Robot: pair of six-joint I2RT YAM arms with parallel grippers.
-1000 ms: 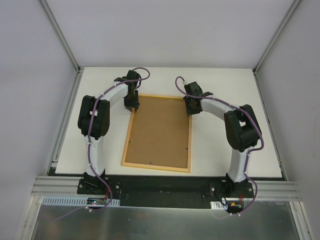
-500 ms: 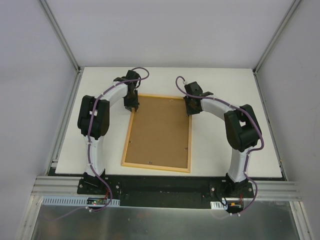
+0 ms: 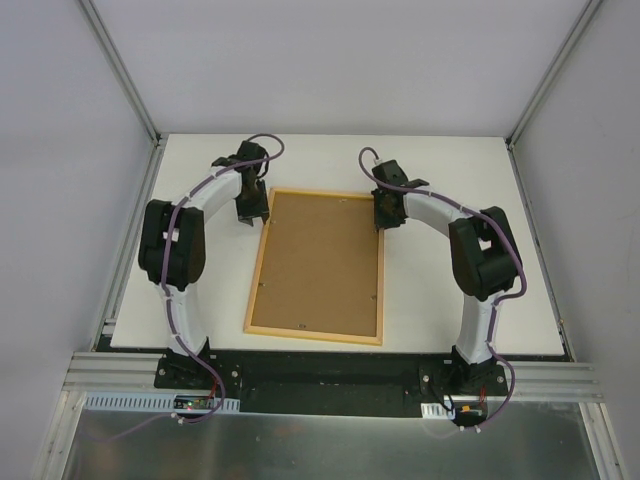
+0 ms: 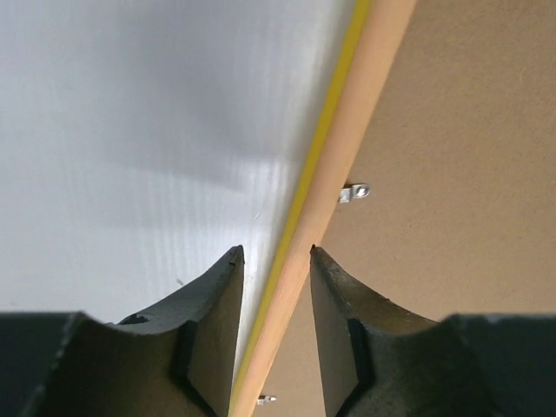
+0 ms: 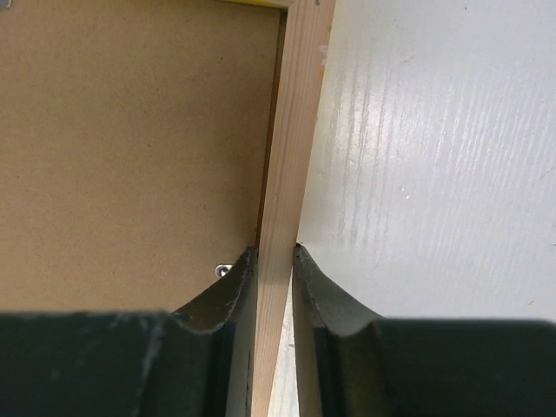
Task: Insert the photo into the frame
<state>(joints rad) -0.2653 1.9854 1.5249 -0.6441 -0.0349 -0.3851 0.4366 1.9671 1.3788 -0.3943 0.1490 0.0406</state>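
Note:
The frame (image 3: 258,290) lies face down on the white table, pale wood rim up, with the brown backing board (image 3: 320,260) filling it. The photo is hidden. My left gripper (image 3: 250,206) is open at the frame's far left corner. In the left wrist view its jaws (image 4: 276,252) straddle the left rail (image 4: 347,113), with a gap on each side and a yellow edge showing. My right gripper (image 3: 385,212) is shut on the right rail (image 5: 291,130) near the far right corner, both fingers (image 5: 233,291) pressed against the wood.
Small metal clips (image 4: 354,192) (image 5: 223,270) hold the backing board in the frame. White table (image 3: 450,170) surrounds the frame on all sides. Grey enclosure walls with metal posts stand at the left, right and back edges.
My left gripper has opened and let go of the left rail, and the left arm has risen a little and shifted slightly to the left. The right arm and the frame have barely moved.

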